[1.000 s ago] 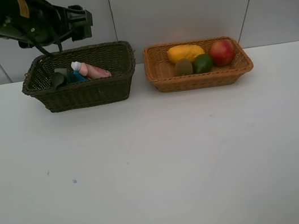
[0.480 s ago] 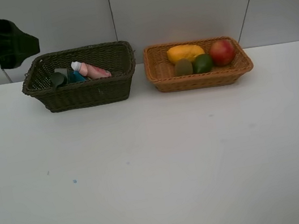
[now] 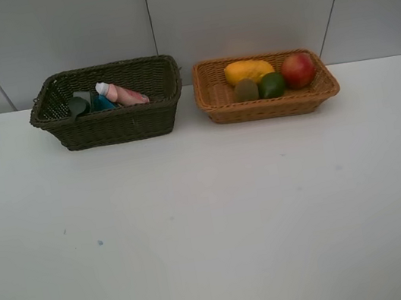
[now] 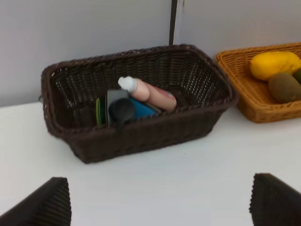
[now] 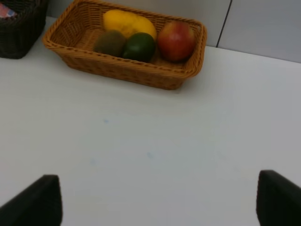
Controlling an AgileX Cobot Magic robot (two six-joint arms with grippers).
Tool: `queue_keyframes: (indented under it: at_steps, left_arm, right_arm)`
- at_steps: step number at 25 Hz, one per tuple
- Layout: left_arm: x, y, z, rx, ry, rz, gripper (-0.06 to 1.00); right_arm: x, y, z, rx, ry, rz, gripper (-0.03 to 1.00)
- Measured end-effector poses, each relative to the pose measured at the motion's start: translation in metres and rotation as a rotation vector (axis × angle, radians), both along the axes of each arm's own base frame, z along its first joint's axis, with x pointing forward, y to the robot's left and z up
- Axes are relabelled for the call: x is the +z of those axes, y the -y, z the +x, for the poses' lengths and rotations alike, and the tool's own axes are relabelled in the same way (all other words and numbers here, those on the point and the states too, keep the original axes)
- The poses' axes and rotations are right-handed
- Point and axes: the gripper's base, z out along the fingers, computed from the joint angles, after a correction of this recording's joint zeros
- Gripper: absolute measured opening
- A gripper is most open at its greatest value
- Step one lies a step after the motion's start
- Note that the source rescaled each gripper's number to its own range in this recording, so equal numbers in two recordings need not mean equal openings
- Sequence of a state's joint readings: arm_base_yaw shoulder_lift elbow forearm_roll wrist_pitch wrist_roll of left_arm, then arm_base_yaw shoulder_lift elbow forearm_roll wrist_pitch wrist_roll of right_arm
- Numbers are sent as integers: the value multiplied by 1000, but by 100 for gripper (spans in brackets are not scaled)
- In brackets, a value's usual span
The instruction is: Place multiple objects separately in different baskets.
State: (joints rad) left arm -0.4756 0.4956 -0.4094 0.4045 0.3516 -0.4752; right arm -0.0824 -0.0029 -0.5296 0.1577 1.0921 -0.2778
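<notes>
Now | white table [image 3: 213, 225] | grey panelled wall [image 3: 238, 5] | left end effector [image 4: 160, 207] released | right end effector [image 5: 155, 202] released

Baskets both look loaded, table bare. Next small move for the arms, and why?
Probably none beyond parking both arms clear. The dark basket holds the pink spray bottle and other small items; the tan basket holds mango, kiwi, avocado and pomegranate. Both grippers are open and hold nothing.
</notes>
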Motion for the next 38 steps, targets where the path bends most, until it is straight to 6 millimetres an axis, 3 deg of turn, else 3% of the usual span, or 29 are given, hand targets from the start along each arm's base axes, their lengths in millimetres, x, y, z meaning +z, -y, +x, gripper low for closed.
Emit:
queue_keyframes:
  at_steps: [6,13,29,38]
  left_arm:
    - [-6,-11,-30,-47,-62,39,100]
    - [-13,-11,-39,-93,-134,49,100]
    - [-2,-18,-76,19,116,-3,100]
    - [-1,-19,-85,45,163,-3,100]
  right_arm:
    - [0,0,0,0,0,0,100]
    - [0,0,0,0,0,0,100]
    - [0,0,0,0,0,0,100]
    - [0,0,0,0,0,0,100]
